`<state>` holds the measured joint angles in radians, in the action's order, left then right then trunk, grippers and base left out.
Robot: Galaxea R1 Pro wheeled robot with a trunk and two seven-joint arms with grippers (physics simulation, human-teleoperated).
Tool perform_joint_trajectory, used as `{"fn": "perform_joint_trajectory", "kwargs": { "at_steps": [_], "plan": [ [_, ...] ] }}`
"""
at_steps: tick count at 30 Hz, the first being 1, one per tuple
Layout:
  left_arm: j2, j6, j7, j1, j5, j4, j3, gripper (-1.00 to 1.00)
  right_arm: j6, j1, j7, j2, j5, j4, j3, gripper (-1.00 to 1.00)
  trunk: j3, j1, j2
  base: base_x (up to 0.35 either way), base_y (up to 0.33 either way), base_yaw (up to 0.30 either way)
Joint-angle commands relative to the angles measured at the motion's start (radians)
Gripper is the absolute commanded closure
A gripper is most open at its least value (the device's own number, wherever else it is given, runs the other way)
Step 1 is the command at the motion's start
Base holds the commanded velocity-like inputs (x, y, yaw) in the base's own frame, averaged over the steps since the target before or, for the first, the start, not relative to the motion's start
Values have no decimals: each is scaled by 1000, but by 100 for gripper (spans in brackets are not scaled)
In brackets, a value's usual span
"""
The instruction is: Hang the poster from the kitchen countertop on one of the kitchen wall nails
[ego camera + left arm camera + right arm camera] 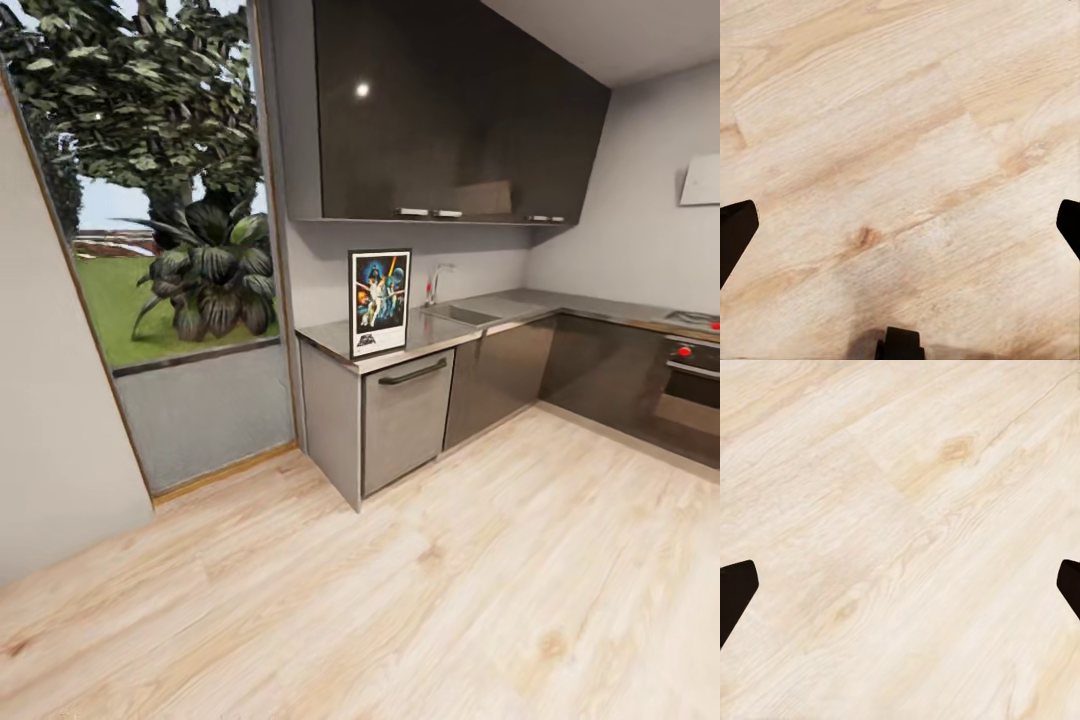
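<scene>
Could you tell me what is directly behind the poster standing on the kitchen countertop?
The poster stands upright near the left end of the countertop, with the plain light-grey wall behind it. Whether it leans on the wall, and whatever is directly behind it, is hidden.

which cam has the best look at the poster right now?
Head view. The poster stands upright at the near end of the kitchen countertop, fully visible, artwork facing the camera. Both wrist views look down at the wood floor between open jaws and give nothing of it.
</scene>
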<state>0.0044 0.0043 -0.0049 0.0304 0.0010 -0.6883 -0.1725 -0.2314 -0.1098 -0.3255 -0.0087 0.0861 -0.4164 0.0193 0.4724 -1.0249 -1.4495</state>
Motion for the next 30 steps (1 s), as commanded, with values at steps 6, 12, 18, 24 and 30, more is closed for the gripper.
{"fn": "perform_joint_trajectory", "kwargs": {
  "at_steps": [6,12,18,24,30],
  "plan": [
    [-1,-1,-1,0,0,-1,0,-100,1,-1,-11,1,9,1,2,-100,1,0,0,17,1,286],
    [-1,0,-1,0,1,-2,-2,-100,1,-1,-12,1,9,1,2,-100,1,0,0,61,0,289],
    [-1,1,-1,0,1,-2,-2,-100,2,-1,-7,0,9,1,2,-100,2,0,0,277,0,232],
    [2,0,-1,0,1,-4,-4,-100,0,-1,-3,5,8,-21,2,-100,2,0,0,331,0,31],
    [2,-1,-1,0,1,-3,-5,-100,8,-1,-9,55,8,-263,38,-100,2,0,0,336,26,0]
  ]
}}
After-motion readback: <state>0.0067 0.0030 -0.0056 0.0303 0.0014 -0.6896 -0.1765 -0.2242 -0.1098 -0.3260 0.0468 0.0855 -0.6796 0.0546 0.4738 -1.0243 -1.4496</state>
